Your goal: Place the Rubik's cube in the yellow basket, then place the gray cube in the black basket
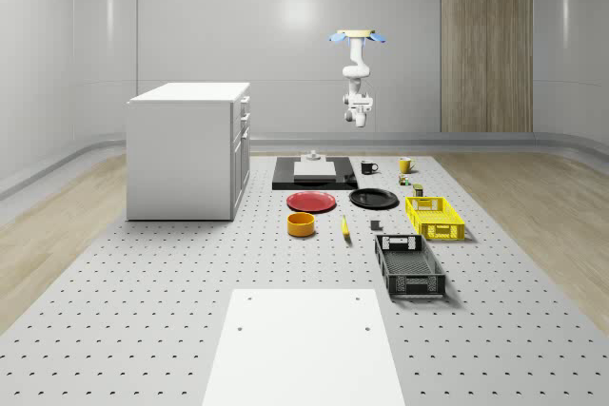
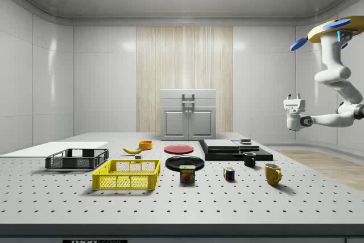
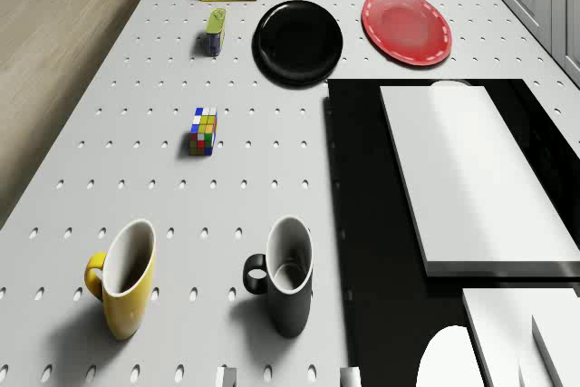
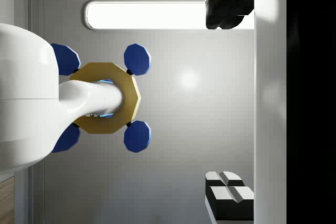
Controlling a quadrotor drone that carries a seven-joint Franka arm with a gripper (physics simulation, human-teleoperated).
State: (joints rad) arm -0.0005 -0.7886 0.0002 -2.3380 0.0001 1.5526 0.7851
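The white sheet (image 1: 303,349) is lying at the bench's (image 1: 143,273) near edge. The robot arm is hovering above the far edge, its hand (image 1: 358,121) empty; finger spread I cannot tell. Rubik's cube (image 3: 204,130) is sitting between the mugs and yellow basket (image 1: 435,217)

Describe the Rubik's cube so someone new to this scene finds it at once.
Start at the yellow basket on the perforated table. In the side view, go right past the small can; the Rubik's cube sits before the yellow mug. Only it has multicoloured squares.
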